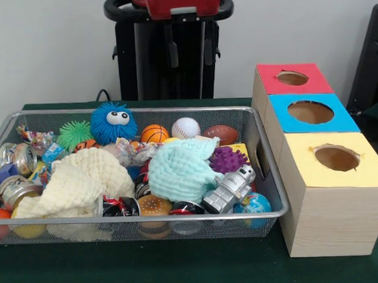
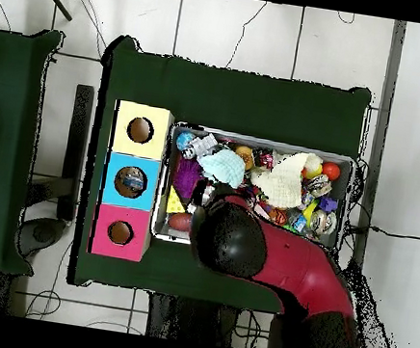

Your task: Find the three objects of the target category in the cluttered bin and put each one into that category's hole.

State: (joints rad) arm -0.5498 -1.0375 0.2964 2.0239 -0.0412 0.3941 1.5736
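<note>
A wire mesh bin (image 1: 142,217) (image 2: 263,139) holds a jumble of toys. Among them are a blue fuzzy ball with eyes (image 1: 113,122), a green spiky ball (image 1: 74,133), a small basketball (image 1: 154,133), a baseball (image 1: 186,127), a brown football (image 1: 220,134), a purple spiky ball (image 1: 227,159), a globe ball (image 1: 253,204) and a silver robot toy (image 1: 230,189). The red and black arm (image 2: 233,239) (image 1: 176,3) hangs over the bin's robot-side edge. It hides whatever is under it, and its open gripper shows.
Beside the bin stands a wooden box with a red hole (image 1: 292,78) (image 2: 120,233), a blue hole (image 1: 311,112) (image 2: 132,181) and a yellow hole (image 1: 336,157) (image 2: 141,130). A cream cloth (image 1: 78,182), a mint cloth (image 1: 181,170) and cans (image 1: 17,158) cover other items.
</note>
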